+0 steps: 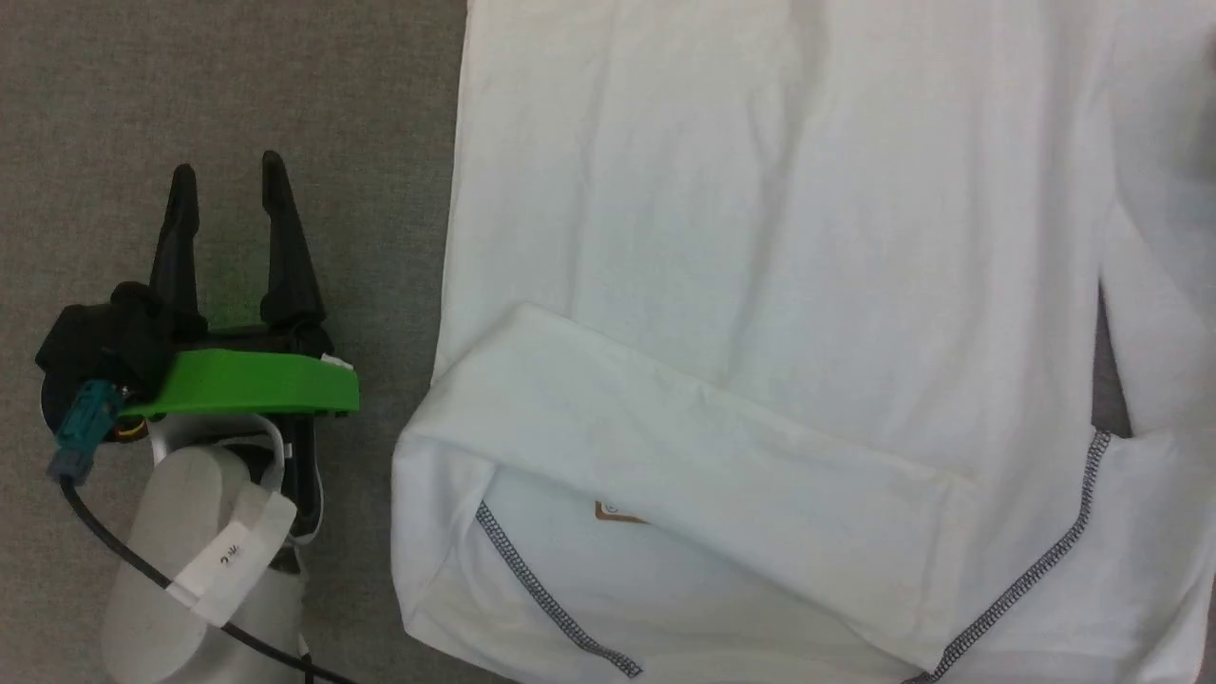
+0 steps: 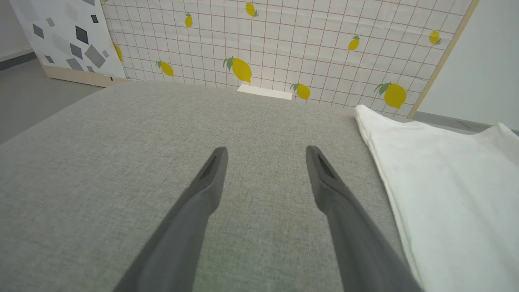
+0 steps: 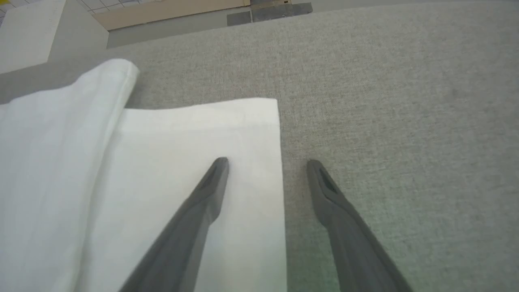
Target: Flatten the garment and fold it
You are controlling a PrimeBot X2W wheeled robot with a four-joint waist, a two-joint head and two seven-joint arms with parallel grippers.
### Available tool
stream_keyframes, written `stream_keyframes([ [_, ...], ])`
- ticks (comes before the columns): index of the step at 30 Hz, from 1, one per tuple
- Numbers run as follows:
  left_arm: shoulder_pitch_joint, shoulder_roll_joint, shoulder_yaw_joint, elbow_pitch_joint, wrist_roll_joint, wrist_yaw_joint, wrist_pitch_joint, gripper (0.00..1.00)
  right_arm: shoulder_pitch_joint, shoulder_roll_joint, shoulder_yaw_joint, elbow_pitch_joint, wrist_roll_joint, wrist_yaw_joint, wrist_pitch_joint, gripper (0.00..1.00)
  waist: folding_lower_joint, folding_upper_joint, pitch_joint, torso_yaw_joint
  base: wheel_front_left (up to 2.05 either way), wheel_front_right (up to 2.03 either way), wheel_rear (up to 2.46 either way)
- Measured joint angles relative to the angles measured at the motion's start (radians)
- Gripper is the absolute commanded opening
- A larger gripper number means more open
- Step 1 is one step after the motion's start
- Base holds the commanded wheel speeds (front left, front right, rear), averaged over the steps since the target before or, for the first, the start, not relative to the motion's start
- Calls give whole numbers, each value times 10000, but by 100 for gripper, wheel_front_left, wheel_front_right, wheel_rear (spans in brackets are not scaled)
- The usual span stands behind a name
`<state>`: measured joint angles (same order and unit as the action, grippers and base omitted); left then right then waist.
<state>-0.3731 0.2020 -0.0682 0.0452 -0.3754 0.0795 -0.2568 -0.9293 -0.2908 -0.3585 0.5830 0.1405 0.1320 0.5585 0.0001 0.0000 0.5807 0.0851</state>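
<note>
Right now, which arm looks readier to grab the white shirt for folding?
Probably the right. The right gripper is open, one finger above the garment, the other above the grey surface, straddling the fabric edge. The left gripper, also open, sits beside it, apart.

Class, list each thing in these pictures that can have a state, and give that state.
garment: spread on the grey surface, one flap folded across it.
left gripper: open, empty, over bare surface beside the garment.
right gripper: open, empty, straddling the garment's edge.
</note>
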Motion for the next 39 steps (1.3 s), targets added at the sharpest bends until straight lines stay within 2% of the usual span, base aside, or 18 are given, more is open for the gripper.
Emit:
stream_keyframes([
  [4,109,-424,454,-13,384,-399,0,100,-523,-138,-288,77,-240,0,522,100,0,0,388,250,0,0,0],
  [6,146,-575,660,-2,481,-548,0,100,-662,-194,-303,40,-265,-2,888,41,-1,0,489,360,0,0,0],
  [7,163,-648,779,10,520,-633,0,100,-706,-261,-274,-17,-265,-2,1081,24,-1,0,531,407,0,0,0],
  [8,191,-704,884,21,558,-715,0,100,-707,-330,-196,-102,-265,-2,1183,0,-1,0,554,437,0,0,0],
  [12,275,-888,1275,132,813,-957,0,100,-403,-368,-33,-416,-221,0,953,0,0,0,452,435,0,0,0],
  [17,520,-1091,1528,355,1035,-1218,-2,100,915,-326,-253,-1306,215,2,100,0,0,0,-10,344,0,0,0],
  [24,1351,-1174,1814,734,1206,-1415,-2,100,3709,-384,-1126,-4182,610,2,-174,0,0,0,-1126,62,0,0,0],
  [30,2054,-1227,1977,849,1409,-1501,0,100,5722,251,-2219,-6824,652,0,186,0,-1,0,-2156,-252,0,0,0],
  [35,2325,-1260,1983,938,1467,-1582,0,100,6776,384,-3020,-7981,493,0,360,0,-1,0,-2906,-517,0,0,0],
  [39,2406,-1289,1950,1035,1467,-1592,0,100,7272,545,-3273,-8941,270,0,719,0,-1,0,-3403,-675,0,0,0],
])
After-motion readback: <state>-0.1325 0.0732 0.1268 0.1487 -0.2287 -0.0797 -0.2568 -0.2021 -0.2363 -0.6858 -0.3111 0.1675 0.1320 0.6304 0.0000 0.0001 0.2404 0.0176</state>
